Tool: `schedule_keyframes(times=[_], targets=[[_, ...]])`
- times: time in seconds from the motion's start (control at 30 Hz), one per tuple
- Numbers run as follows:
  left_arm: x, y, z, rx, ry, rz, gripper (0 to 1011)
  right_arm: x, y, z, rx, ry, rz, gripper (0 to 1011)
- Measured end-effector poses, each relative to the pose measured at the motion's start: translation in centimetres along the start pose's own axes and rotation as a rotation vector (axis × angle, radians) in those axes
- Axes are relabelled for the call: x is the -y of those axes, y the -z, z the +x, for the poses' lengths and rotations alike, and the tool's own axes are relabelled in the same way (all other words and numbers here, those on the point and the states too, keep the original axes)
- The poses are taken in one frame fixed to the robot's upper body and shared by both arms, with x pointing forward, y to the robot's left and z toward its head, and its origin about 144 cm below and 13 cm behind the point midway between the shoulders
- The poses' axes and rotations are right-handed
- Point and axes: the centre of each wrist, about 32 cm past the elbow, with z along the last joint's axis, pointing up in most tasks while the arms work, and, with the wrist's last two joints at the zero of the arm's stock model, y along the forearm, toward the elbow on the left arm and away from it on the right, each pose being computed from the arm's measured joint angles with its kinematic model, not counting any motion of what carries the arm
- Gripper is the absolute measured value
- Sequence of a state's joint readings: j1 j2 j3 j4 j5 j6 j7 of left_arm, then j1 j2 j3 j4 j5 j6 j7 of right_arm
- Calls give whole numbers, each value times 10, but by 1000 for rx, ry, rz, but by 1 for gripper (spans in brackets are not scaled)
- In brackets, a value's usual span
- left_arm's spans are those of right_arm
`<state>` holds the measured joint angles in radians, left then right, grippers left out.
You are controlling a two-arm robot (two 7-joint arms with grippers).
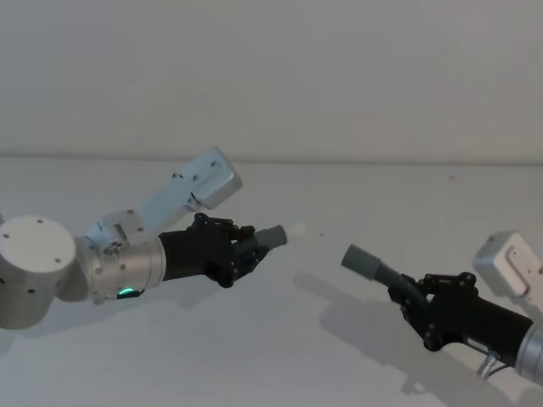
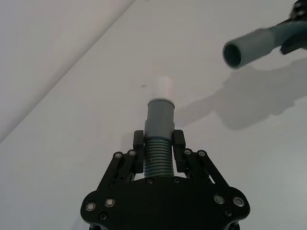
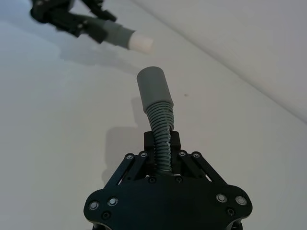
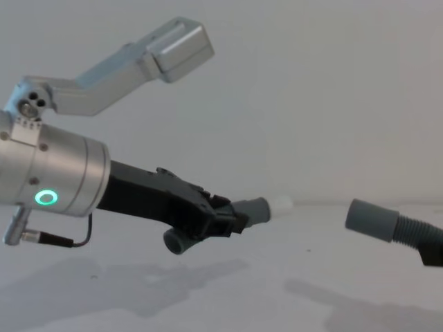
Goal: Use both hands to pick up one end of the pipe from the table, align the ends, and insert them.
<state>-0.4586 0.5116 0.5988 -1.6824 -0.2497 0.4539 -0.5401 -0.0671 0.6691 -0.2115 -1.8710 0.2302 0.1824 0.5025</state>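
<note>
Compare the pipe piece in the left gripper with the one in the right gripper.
The left pipe piece ends in a white collar; the right pipe piece ends in an open grey cuff. The left gripper clamps close behind its cuff, the right gripper farther down the ribs. Both are grey, ribbed, held above the table.

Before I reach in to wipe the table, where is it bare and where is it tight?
The table is bare in front, below both pipes, and along the far edge behind them. It is tight in the middle: the left gripper holds the white-tipped pipe facing the right gripper's open cuff, apart.
</note>
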Motion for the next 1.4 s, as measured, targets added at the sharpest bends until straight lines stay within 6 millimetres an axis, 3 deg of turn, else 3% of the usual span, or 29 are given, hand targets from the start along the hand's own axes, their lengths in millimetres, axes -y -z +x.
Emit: schedule_keyframes(times=[0.67,1.4], targets=[[-14,-1,23,17,259,-62,339,20,8,28,148,-287,89,155],[-20,-20,33,74,390,-20,340,24,11,40,180,-335,148,155]])
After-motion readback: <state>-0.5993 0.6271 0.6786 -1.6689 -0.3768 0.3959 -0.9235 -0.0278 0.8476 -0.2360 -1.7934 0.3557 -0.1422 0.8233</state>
